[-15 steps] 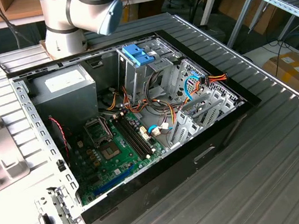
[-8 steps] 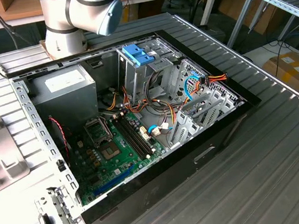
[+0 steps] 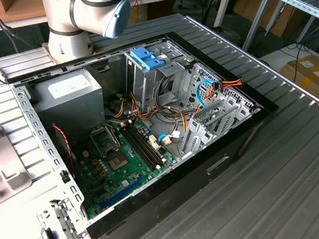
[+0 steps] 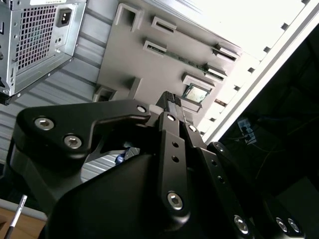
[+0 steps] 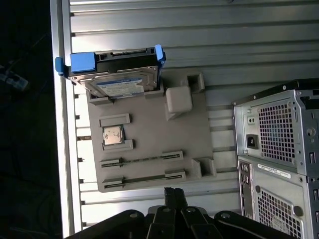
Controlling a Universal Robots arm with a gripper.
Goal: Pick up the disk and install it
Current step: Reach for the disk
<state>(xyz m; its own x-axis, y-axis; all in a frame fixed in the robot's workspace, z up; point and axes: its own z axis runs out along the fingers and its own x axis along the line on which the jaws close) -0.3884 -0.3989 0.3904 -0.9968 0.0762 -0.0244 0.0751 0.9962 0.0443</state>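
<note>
The disk (image 5: pixel 117 79), a flat rectangular grey hard drive framed by a light-blue plastic carrier, is seen in the first wrist view. It is stood tilted at one end of a pale grey moulded fixture plate (image 5: pixel 149 144), against the plate's raised blocks. On the same plate a small square silver processor chip (image 5: pixel 112 134) is seated in a recess, and two long thin memory strips (image 5: pixel 142 159) are laid in slots. The plate is set on the ribbed aluminium counter (image 5: pixel 199 30), beside the perforated rear of a silver computer case (image 5: pixel 279 149).

The black pincer (image 5: pixel 172 194) is seen with its fingertips together and nothing between them, well apart from the disk. The same closed tip is shown in the second wrist view (image 4: pixel 172 101).

In the exterior view the case (image 3: pixel 158 204) is laid open on its side. Its green motherboard (image 3: pixel 120 156) is exposed, and a blue plastic piece (image 3: pixel 147 58) is seated atop the metal drive cage (image 3: pixel 143 83).
</note>
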